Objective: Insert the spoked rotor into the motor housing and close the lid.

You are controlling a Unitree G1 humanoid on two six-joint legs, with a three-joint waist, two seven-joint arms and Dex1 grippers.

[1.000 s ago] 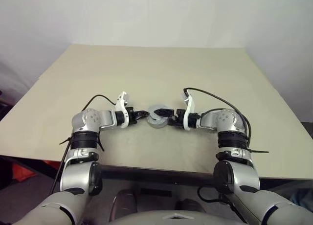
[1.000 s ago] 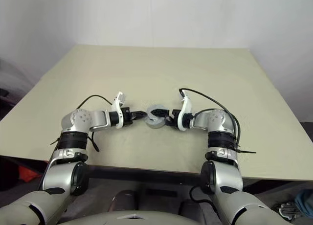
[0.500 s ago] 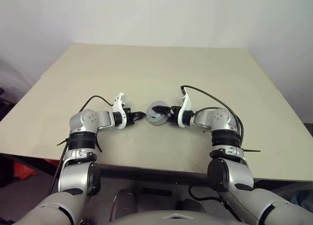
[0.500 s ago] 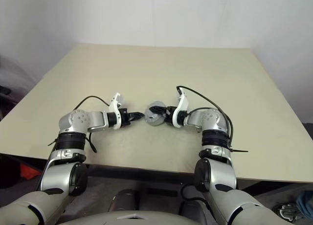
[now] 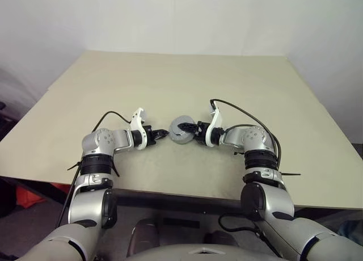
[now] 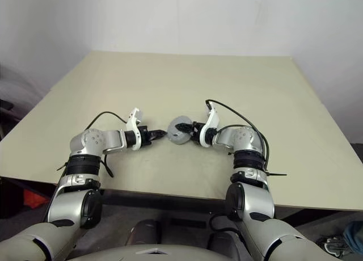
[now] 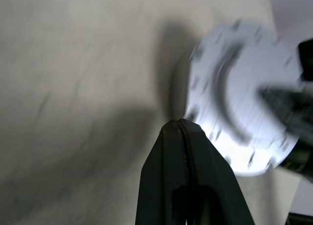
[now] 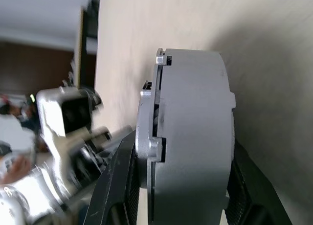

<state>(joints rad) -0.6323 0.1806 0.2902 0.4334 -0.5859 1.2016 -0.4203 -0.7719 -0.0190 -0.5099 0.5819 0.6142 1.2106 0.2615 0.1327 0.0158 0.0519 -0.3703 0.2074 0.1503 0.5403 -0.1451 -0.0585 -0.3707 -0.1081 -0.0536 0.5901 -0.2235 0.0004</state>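
1. Motor housing [image 5: 181, 129] sits near the middle of the beige table [image 5: 187, 85], toward the robot's edge, between the two grippers
2. Right wrist view shows it as a short grey round body [image 8: 190, 137] with a flat lid-like plate on one face; a thin gap shows between plate and body, so the plate looks not fully seated, though the angle is poor
3. Right gripper [image 5: 191, 129] is clamped on the housing: one black finger [image 8: 122, 181] on the plate side, the other on the opposite face, body between them
4. Right arm comes in from the robot's right, gripper pointing left and slightly down toward the housing
5. Left gripper [image 5: 161, 134] is clenched with nothing in it; in the left wrist view the two fingers [image 7: 188, 171] are pressed together to a single point
6. Left fingertip sits just beside the housing's rim on the robot's left; touching or a hair apart, cannot tell
7. Left wrist view shows the housing's pale round face [image 7: 244, 98], blurred, with small dark marks around the rim and a curved dark slot
8. Housing appears tilted, face turned partly toward the left gripper rather than lying flat
9. Black cables loop over both wrists [image 5: 238, 110]
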